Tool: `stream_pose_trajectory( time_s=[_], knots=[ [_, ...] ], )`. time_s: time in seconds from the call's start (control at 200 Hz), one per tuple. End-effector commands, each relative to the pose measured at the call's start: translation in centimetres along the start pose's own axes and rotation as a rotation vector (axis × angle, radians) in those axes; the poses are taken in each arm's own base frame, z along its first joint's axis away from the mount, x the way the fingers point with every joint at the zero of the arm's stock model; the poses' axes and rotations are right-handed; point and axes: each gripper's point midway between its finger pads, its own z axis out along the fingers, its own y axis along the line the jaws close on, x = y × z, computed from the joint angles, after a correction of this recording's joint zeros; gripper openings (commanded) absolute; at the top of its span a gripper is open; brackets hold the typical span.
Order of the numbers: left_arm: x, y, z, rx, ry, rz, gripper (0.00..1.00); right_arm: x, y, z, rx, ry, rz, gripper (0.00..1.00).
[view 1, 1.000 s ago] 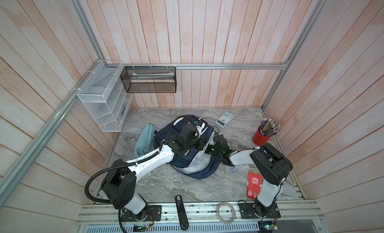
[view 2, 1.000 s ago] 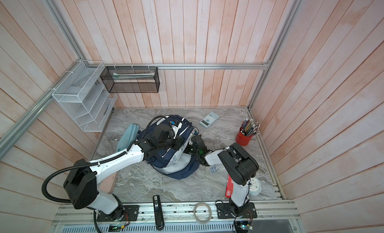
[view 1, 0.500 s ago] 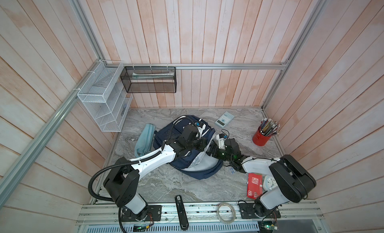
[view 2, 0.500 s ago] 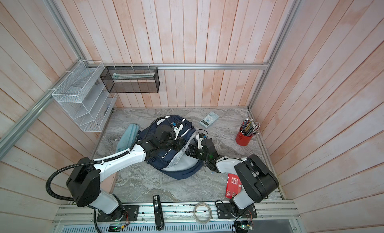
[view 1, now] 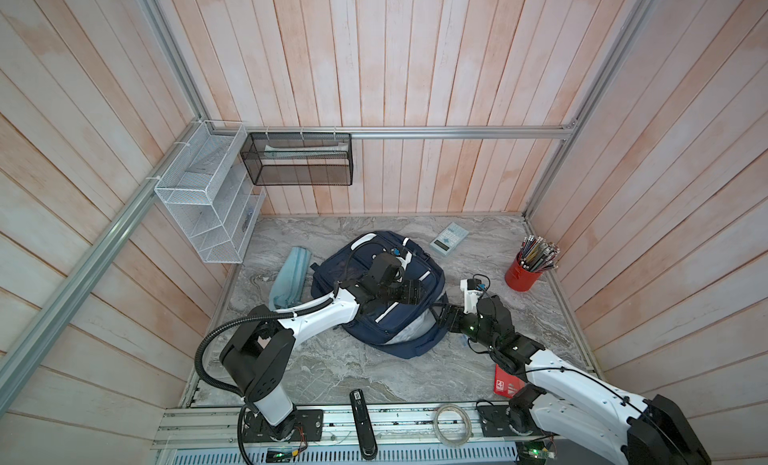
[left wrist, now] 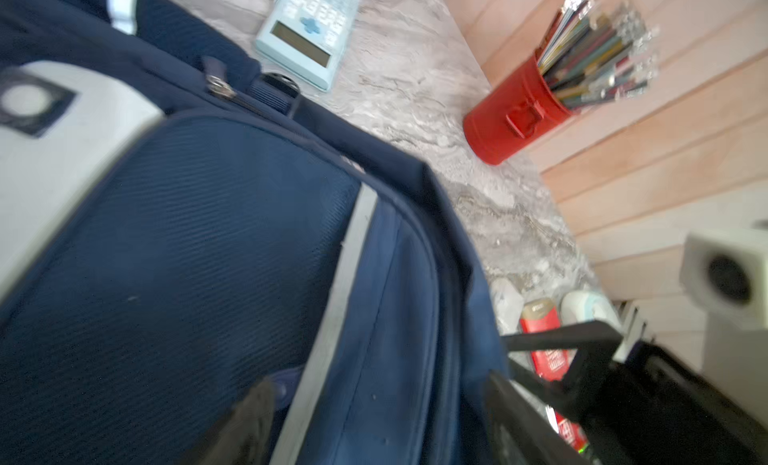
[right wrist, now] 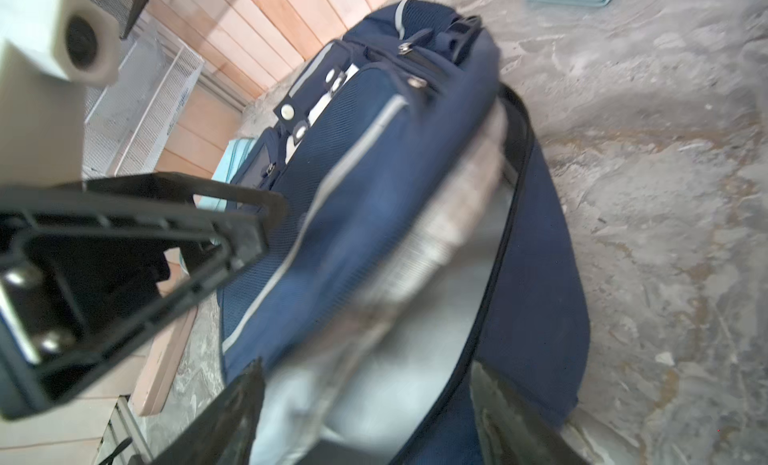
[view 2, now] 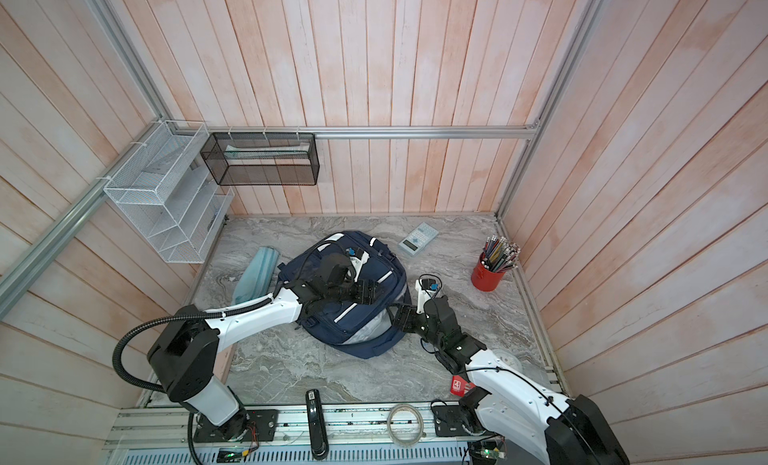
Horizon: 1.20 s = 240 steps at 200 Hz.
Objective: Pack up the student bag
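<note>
In both top views the bag [view 1: 382,330] lies mid-table, its mouth gaping toward 4 o'clock with grey lining showing. The left gripper [view 1: 415,293] hangs over the front pocket, jaws spread wide and holding nothing. The right gripper [view 1: 442,317] sits at the mouth's rim, jaws likewise apart and not clamped on anything. A calculator [view 1: 449,239] lies at the bag's 1 o'clock and a red cup [view 1: 521,274] of pencils at 3. At 5 o'clock a red pack [view 1: 505,386] bears a white "4"; its other print is unreadable.
</note>
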Motion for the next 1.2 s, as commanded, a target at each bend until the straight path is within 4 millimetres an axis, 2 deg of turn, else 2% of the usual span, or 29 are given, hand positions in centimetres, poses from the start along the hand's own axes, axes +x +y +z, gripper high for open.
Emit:
stream_pose_trajectory(
  time_s=[0.0, 0.035, 0.155, 0.25, 0.295, 0.385, 0.455, 0.565, 0.675, 0.78, 0.965, 1.015, 1.125, 1.195],
  knots=[
    [-1.9, 0.9, -3.5, -0.087, -0.078, -0.014, 0.93, 2.8, -0.1, 0.4, 0.027, 0.087, -0.047, 0.78],
    [-1.7, 1.5, -4.3, -0.122, -0.078, -0.015, 0.96, 3.6, 0.7, 0.7, 0.0, 0.102, -0.051, 0.78],
    [-0.5, 4.1, -7.6, -0.223, -0.105, -0.068, 0.95, 6.4, 2.5, 1.8, -0.045, 0.145, -0.056, 0.77],
    [1.2, 6.2, -9.9, -0.206, -0.132, -0.162, 0.92, 8.0, 2.5, 3.0, -0.034, 0.191, -0.028, 0.76],
    [2.6, 7.5, -10.5, -0.195, -0.131, -0.205, 0.92, 8.3, 2.1, 3.6, -0.012, 0.202, -0.021, 0.75],
    [5.1, 10.1, -11.6, -0.21, -0.143, -0.296, 0.9, 7.7, 1.4, 4.5, 0.047, 0.177, -0.023, 0.72],
    [6.8, 11.9, -12.2, -0.224, -0.159, -0.357, 0.88, 6.4, 0.8, 5.1, 0.107, 0.144, -0.062, 0.64],
    [7.9, 14.1, -12.9, -0.283, -0.216, -0.385, 0.87, 4.2, 0.3, 5.6, 0.148, 0.114, -0.141, 0.55],
    [8.6, 15.7, -12.6, -0.294, -0.251, -0.435, 0.87, 2.6, -1.6, 5.9, 0.173, 0.122, -0.104, 0.49],
    [9.5, 17.9, -12.2, -0.376, -0.25, -0.498, 0.87, 1.4, -3.1, 6.1, 0.181, 0.105, -0.09, 0.49],
    [10.7, 20.1, -9.9, -0.361, -0.226, -0.572, 0.85, -0.9, -3.4, 6.7, 0.2, 0.08, -0.149, 0.48],
    [10.8, 20.8, -9.2, -0.379, -0.212, -0.573, 0.79, -1.3, -3.0, 6.8, 0.189, 0.08, -0.153, 0.48],
    [10.5, 21.0, -7.8, -0.361, -0.186, -0.567, 0.49, -1.6, -1.9, 6.1, 0.15, 0.086, -0.171, 0.53],
    [10.2, 20.5, -7.4, -0.323, -0.192, -0.584, 0.38, -1.7, -0.8, 5.0, 0.111, 0.064, -0.191, 0.58]
  ],
)
